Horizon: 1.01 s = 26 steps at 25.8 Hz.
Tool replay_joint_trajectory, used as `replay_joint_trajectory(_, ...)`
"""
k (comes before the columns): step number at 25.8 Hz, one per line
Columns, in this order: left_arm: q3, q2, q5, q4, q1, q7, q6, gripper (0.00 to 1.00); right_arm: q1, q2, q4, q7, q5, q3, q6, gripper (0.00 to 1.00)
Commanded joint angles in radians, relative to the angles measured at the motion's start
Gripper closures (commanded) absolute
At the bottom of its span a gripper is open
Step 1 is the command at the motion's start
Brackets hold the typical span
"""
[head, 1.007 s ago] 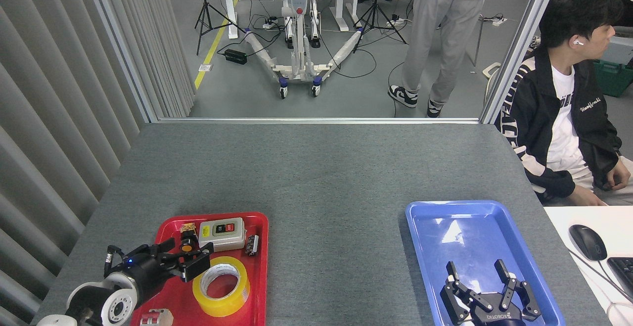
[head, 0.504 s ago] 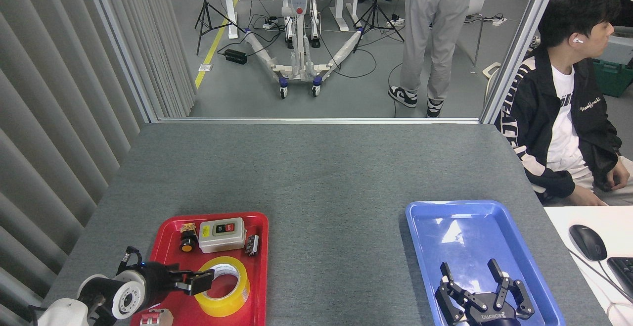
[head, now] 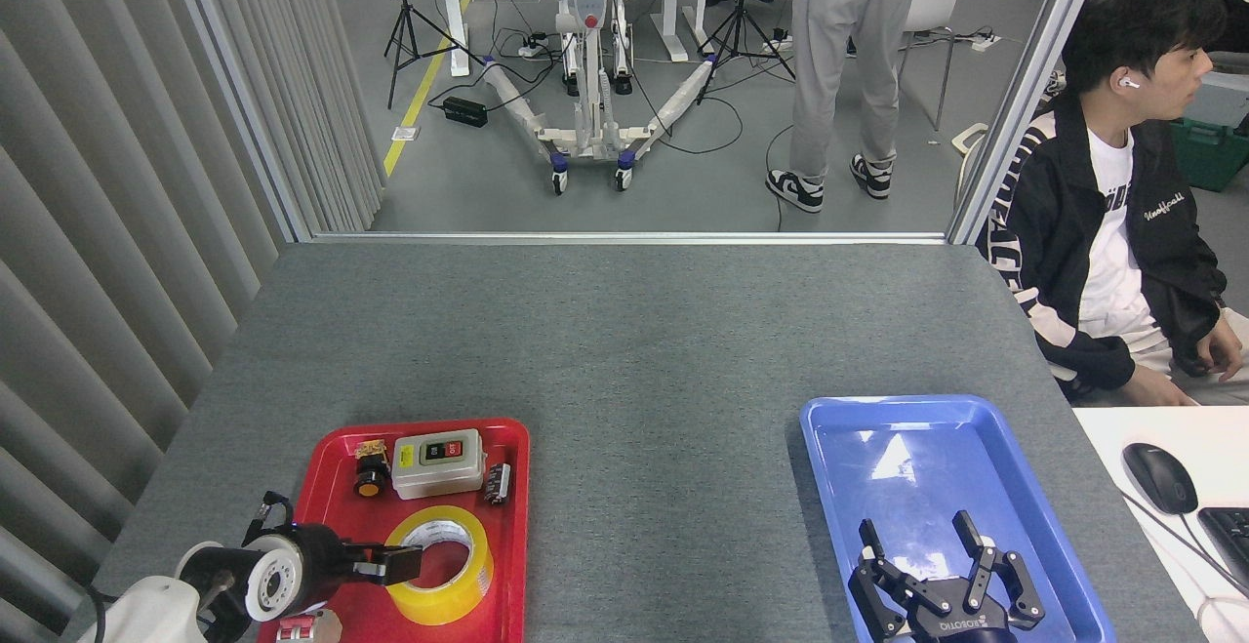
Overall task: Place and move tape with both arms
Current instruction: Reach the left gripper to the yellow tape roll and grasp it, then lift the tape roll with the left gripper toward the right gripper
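Your left end effector [head: 395,563] is reaching the tape [head: 438,564], grip unclear | tape is lying flat, translucent yellow, white core | right end effector [head: 914,552] is spread.

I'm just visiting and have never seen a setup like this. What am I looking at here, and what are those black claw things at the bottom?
The picture comes from a camera in a humanoid robot's head, looking forward and down at a grey table. The black claws are the robot's own hands, called grippers. The left gripper reaches down at a slant to the wall of a roll of yellow packing tape; from here I cannot tell whether it has closed on it. The tape lies flat in a red tray, along with a grey switch box, a black and orange push button and other small parts. The right gripper hangs open over an empty blue tray, holding nothing. Two people are beyond the table: one seated at the right, one standing behind.
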Motion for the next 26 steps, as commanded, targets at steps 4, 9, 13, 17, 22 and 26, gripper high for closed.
replay_joint_trajectory(4,-0.030,-0.008,-0.003,0.063,-0.027,0.000,0.001,0.10,0.006,0.000,-0.012,0.002,0.008,0.005,0.000,0.00)
replay_joint_trajectory(9,-0.032,-0.019,-0.003,0.069,-0.029,0.000,0.008,0.22,0.011,-0.007,-0.013,0.000,0.009,0.005,-0.003,0.00)
replay_joint_trajectory(13,-0.052,-0.028,-0.003,0.099,-0.049,0.000,0.007,0.23,0.011,0.003,-0.015,0.002,0.011,0.005,0.006,0.00)
replay_joint_trajectory(17,-0.082,-0.030,-0.005,0.127,-0.064,0.000,0.001,0.31,0.003,0.001,-0.015,0.005,0.011,0.002,0.008,0.00)
replay_joint_trajectory(22,-0.081,-0.030,-0.014,0.121,-0.066,-0.015,-0.050,0.64,0.011,-0.005,-0.010,0.003,0.011,-0.001,0.002,0.00)
replay_joint_trajectory(26,-0.072,-0.034,-0.015,0.118,-0.067,-0.015,-0.118,0.84,0.011,-0.003,-0.010,0.003,0.011,0.001,-0.002,0.00)
